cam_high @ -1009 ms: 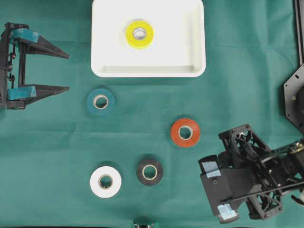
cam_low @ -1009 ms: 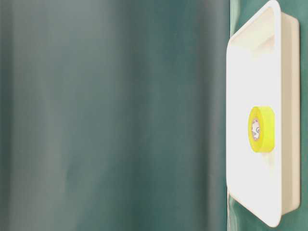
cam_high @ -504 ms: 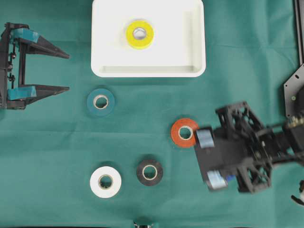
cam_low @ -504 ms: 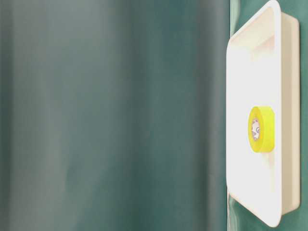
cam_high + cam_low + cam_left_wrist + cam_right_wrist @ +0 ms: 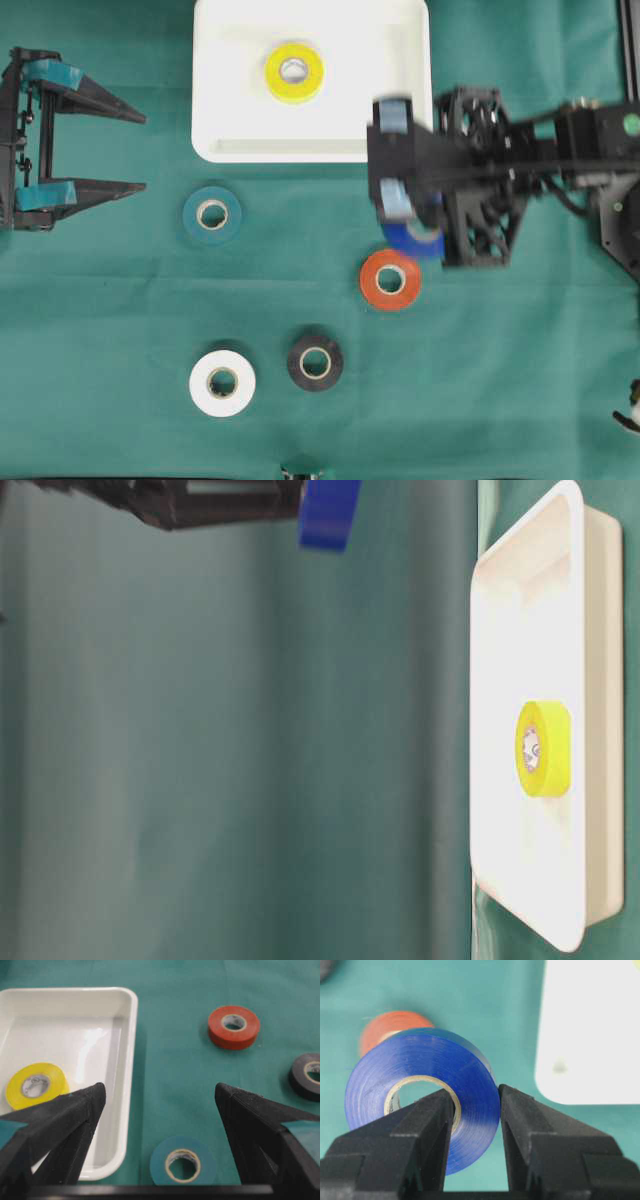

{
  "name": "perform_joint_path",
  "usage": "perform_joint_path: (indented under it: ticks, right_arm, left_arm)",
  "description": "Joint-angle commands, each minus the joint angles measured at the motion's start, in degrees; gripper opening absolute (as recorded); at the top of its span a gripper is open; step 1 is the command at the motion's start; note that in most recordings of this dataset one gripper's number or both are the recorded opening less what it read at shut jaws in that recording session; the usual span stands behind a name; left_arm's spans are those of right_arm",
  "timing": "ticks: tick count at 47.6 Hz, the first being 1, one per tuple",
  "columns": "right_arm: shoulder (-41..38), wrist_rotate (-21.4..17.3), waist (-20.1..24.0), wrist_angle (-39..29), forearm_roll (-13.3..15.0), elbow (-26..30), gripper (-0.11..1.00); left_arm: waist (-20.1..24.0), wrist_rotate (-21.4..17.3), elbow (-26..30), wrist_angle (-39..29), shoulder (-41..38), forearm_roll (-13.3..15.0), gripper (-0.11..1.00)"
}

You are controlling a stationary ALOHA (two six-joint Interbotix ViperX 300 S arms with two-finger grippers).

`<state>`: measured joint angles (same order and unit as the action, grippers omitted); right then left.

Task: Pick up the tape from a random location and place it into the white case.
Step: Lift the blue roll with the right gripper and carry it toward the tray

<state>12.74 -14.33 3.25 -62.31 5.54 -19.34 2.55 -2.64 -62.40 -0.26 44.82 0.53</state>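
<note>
A blue tape roll (image 5: 420, 1075) hangs in the air with my right gripper (image 5: 476, 1097) shut on its wall, one finger through the hole and one outside. From overhead the blue tape roll (image 5: 425, 243) and right gripper (image 5: 412, 232) hover just below the lower right corner of the white case (image 5: 310, 150), above the orange roll (image 5: 390, 280). A yellow roll (image 5: 294, 72) lies inside the case. My left gripper (image 5: 145, 152) stands open and empty at the far left. The blue tape roll (image 5: 330, 515) shows at the top of the table-level view.
On the green cloth lie a teal roll (image 5: 212, 214), a black roll (image 5: 315, 362) and a white roll (image 5: 222, 382). The teal roll (image 5: 182, 1162) sits just ahead of my left gripper (image 5: 159, 1092), beside the case rim (image 5: 131, 1060).
My right arm has swung from the lower right corner up past the orange roll toward the case, carrying the blue roll, and has come into the table-level view. The left arm has stayed still.
</note>
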Motion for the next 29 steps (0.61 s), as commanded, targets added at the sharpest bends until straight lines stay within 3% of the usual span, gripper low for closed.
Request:
perform_joint_path:
  ticks: [1,20,29]
  right_arm:
    - [1.05,0.44,-3.87,0.35,0.97,0.44,0.29]
    - [0.88,4.22,-19.78,2.02,3.43,-0.26,0.29]
    - [0.88,4.22,-24.96,2.90,5.01,-1.23,0.29]
  left_arm:
    - [0.09,0.09,1.05,0.18,-0.09,0.09,0.98]
    - [0.00,0.09,1.05,0.18,-0.09,0.09,0.98]
    - [0.09,0.09,1.05,0.26,-0.09,0.09,0.98]
